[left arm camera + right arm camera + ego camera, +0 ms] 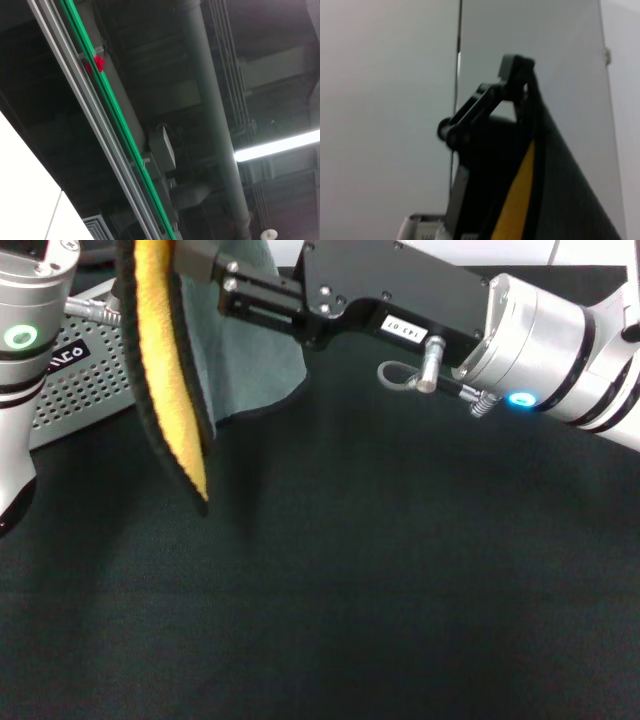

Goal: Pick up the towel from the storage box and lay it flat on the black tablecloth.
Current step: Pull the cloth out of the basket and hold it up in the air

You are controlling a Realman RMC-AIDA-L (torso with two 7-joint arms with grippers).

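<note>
One towel [170,360] hangs in the air at about 11 o'clock in the head view, draped so its orange-yellow face shows as a long curved strip with black edging, while its grey face [255,350] hangs behind toward 12 o'clock. The right hand [222,282] reaches in from 2 o'clock and is clamped on the towel's upper part; in the right wrist view one dark finger linkage [485,105] rises beside the same towel [540,185], whose yellow strip and black border run down to 6 o'clock. One storage box [85,380] sits at 10 o'clock behind the towel, light grey with rows of small holes and a black label with white letters, resting at the far edge of the cloth. The left arm [25,360] stands at 9 o'clock with a green ring light; its hand is out of sight. One black tablecloth [400,580] covers the desk across the lower frame, lying with soft ripples. The left wrist view looks up at a ceiling with one grey duct [215,120], a green rail [115,120] and a lit tube lamp [275,145].
</note>
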